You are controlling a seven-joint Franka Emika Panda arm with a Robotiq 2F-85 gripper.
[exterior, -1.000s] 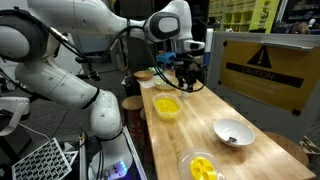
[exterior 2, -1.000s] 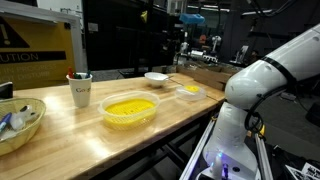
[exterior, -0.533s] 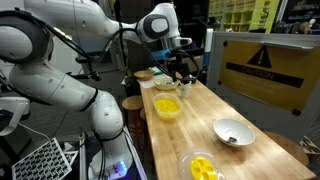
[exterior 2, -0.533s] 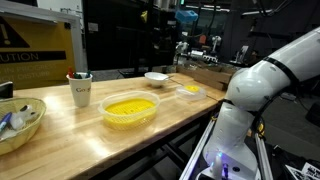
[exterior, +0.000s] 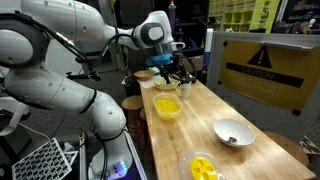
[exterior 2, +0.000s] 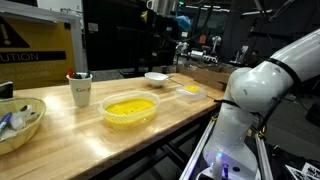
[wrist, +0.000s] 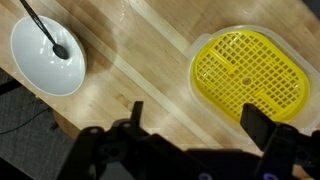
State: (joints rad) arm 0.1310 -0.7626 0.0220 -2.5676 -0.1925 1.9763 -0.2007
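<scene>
My gripper [wrist: 198, 122] is open and empty, its two dark fingers [wrist: 262, 124] spread wide at the bottom of the wrist view. It hangs above the wooden table [wrist: 140, 60]. A yellow mesh basket [wrist: 248, 73] lies just ahead of the right finger. A white bowl [wrist: 46, 55] holding a dark spoon sits at the upper left. In an exterior view the gripper [exterior: 165, 76] hovers over the table's far end, above and behind the yellow basket [exterior: 167, 108]. Nothing touches the fingers.
On the table [exterior: 200, 125] nearer the camera stand a white bowl [exterior: 233, 132] and a clear dish with yellow contents [exterior: 203, 166]. A caution-sign panel [exterior: 262, 68] borders one long side. Elsewhere: a cup [exterior 2: 80, 90], a large yellow basket [exterior 2: 130, 108], a bowl [exterior 2: 18, 120].
The arm has swung away from the caution-sign panel toward the far corner of the table and dropped slightly. The jaws stayed open. Nothing on the table moved.
</scene>
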